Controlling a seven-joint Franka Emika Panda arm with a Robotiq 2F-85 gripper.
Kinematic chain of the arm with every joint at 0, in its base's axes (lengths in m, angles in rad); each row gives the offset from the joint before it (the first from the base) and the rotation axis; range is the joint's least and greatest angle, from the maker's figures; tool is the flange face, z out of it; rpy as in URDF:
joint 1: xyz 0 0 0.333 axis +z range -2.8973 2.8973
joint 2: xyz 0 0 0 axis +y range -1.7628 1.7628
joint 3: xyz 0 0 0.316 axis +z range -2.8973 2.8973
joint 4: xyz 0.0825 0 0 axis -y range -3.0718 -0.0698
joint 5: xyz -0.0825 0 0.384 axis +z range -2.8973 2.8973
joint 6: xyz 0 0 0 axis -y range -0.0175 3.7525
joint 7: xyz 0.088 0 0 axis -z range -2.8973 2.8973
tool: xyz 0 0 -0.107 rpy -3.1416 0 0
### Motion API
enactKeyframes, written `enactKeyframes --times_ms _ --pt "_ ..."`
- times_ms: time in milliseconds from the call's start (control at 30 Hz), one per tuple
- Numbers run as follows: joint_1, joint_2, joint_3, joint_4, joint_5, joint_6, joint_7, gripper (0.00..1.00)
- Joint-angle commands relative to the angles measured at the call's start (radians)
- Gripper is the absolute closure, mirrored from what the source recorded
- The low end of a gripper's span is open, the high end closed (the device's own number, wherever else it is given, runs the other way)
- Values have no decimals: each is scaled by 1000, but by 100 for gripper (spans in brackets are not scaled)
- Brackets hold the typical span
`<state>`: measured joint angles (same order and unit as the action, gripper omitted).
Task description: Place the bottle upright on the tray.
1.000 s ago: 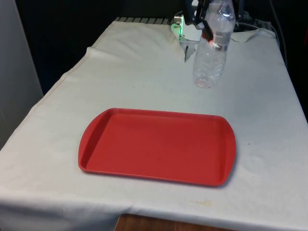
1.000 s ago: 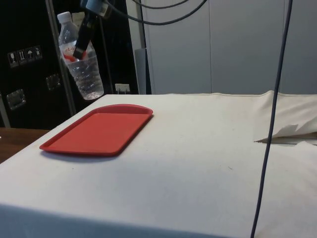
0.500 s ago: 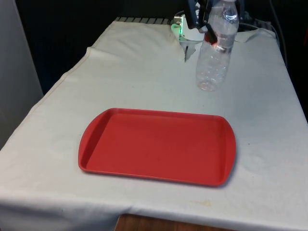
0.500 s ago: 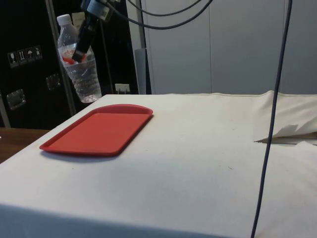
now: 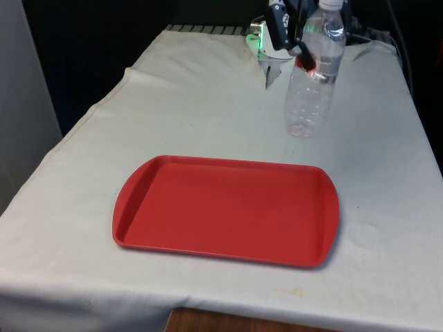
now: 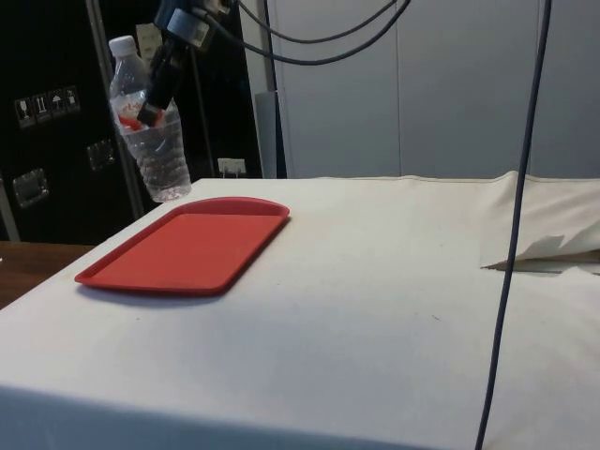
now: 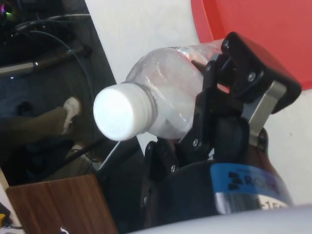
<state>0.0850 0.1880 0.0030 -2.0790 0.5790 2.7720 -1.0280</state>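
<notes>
Gripping the clear bottle (image 5: 313, 76) near its neck, gripper (image 5: 299, 50) holds it airborne, slightly tilted. Red tray (image 5: 225, 209) sits bare on the white cloth (image 5: 173, 104).

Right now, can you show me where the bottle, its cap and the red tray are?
bottle (image 5: 309, 104), front view, on its clear lower body.
cap (image 7: 121, 110), wrist view, on the white top face.
tray (image 5: 221, 207), front view, on its bare red floor.

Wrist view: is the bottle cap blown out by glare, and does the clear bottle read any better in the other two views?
Wrist view: the white cap is overexposed, nearly featureless; the bottle body looks hazy against the red tray. Front view: the bottle reads clearly against the white cloth, held by the gripper. Side view: the bottle stands out well on the dark background.
</notes>
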Motion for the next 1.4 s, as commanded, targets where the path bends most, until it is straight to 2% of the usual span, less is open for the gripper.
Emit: enactKeyframes --times_ms 0,100,133,167,400,433,467,733,767,800,833,1000,1033,1067,1100,1233,1267,1300,1367 --pt "-3 3 14 6 34 11 -31 100" --pt "-3 7 15 7 61 10 -67 100" --pt "0 6 2 1 35 0 -46 100" --pt "-3 8 16 8 66 10 -76 100" --pt "-4 21 18 10 123 10 -152 100" --pt "1 18 4 1 99 0 -133 100" --pt "-5 23 17 11 132 11 -162 100" --pt "-8 42 15 16 235 14 -277 100" --pt "-2 40 1 7 204 2 -249 100" --pt "-8 45 14 17 247 13 -291 100" --pt "-9 49 12 18 269 13 -316 100" --pt "-11 59 9 19 329 14 -387 100" --pt "-4 57 -3 8 301 2 -362 100" --pt "-11 61 9 19 340 14 -401 100" --pt "-11 66 7 20 362 14 -427 100" --pt "-11 76 2 22 402 14 -477 100" --pt "-5 76 -11 11 387 2 -468 100" --pt "-11 83 -1 26 418 13 -498 100" --pt "-12 91 -4 30 433 13 -518 100"
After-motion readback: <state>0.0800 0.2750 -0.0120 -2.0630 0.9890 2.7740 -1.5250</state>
